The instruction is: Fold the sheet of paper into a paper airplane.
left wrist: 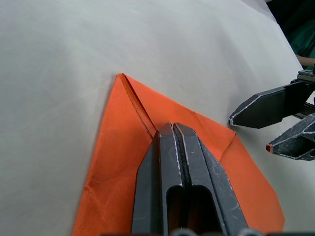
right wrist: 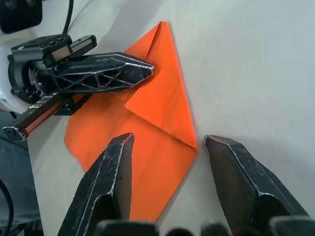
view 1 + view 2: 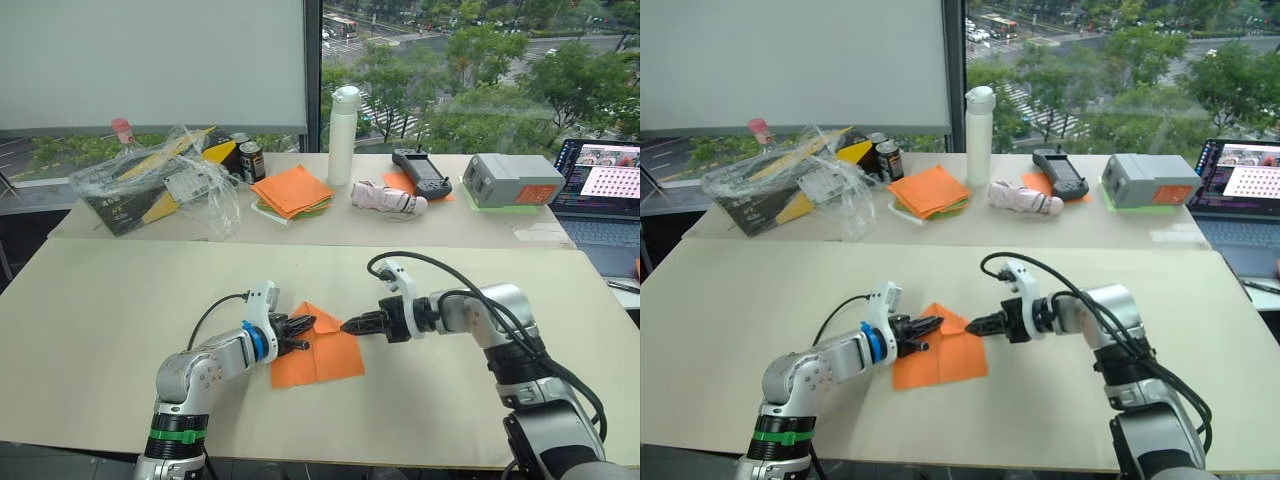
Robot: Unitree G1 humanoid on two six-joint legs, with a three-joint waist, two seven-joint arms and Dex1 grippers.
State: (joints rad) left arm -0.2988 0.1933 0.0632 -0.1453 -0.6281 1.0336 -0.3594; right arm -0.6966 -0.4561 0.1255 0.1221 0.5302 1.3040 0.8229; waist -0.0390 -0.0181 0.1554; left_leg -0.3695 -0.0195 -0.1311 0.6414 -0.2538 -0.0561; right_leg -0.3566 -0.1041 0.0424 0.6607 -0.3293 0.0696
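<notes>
The sheet of paper (image 3: 322,362) lies on the near table (image 3: 120,300), bright orange, with its far corners folded in to a point (image 1: 119,76). My left gripper (image 3: 308,323) is shut and lies on top of the folded flaps across their centre seam, its tips (image 1: 172,128) aimed to the right. My right gripper (image 3: 346,325) is open just right of it. In the right wrist view its jaws straddle the paper's right corner (image 2: 193,146), one finger (image 2: 115,167) over the paper and the other finger (image 2: 236,167) over the table.
A second table behind carries a stack of orange and green sheets (image 3: 292,190), a white bottle (image 3: 343,122), a clear bag over a box (image 3: 160,180), a can (image 3: 252,160), a handheld controller (image 3: 422,172), a grey box (image 3: 513,180) and a laptop (image 3: 605,190).
</notes>
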